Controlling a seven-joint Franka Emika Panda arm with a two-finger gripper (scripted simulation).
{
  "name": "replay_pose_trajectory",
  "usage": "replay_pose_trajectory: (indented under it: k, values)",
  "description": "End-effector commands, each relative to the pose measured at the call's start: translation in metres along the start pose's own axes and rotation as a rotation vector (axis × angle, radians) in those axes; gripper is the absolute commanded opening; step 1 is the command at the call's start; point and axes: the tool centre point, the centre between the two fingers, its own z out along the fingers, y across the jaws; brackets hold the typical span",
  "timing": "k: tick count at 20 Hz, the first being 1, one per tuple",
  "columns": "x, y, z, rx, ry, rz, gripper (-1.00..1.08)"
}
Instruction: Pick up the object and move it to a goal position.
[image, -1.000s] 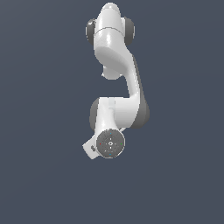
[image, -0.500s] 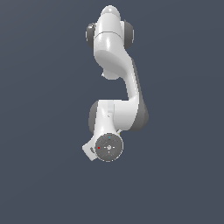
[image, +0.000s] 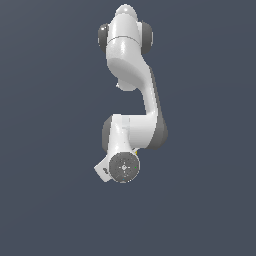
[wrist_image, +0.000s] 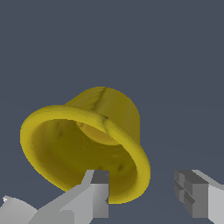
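The object is a yellow cup (wrist_image: 94, 131) with a thick rim, lying tilted with its open mouth facing the wrist camera. My gripper (wrist_image: 145, 193) is open. One finger (wrist_image: 99, 189) is in front of the cup's mouth and the other finger (wrist_image: 193, 192) is outside the rim, so the jaws straddle the near rim without closing on it. In the exterior view the arm (image: 131, 75) hides the gripper's fingers, and only a thin yellow sliver of the cup (image: 136, 151) shows beside the wrist.
A plain dark grey floor (image: 210, 200) surrounds the arm in both views. The white hand body (image: 103, 170) sticks out beside the round wrist flange (image: 124, 167). No other objects show.
The wrist end of the arm has shifted slightly toward the exterior view's lower left. The rest of the arm is nearly unchanged.
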Motion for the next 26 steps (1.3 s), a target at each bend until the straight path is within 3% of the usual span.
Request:
replay_pose_trajectory:
  k: [1, 9, 10, 21, 26]
  values:
    - [0.000, 0.000, 0.007, 0.000, -0.001, 0.000, 0.28]
    - [0.000, 0.000, 0.018, 0.001, -0.001, -0.001, 0.28]
    - [0.000, 0.000, 0.018, 0.001, -0.001, -0.001, -1.00]
    - [0.000, 0.000, 0.018, 0.001, -0.001, -0.001, -1.00]
    - [0.004, -0.013, 0.006, 0.001, -0.002, -0.002, -1.00]
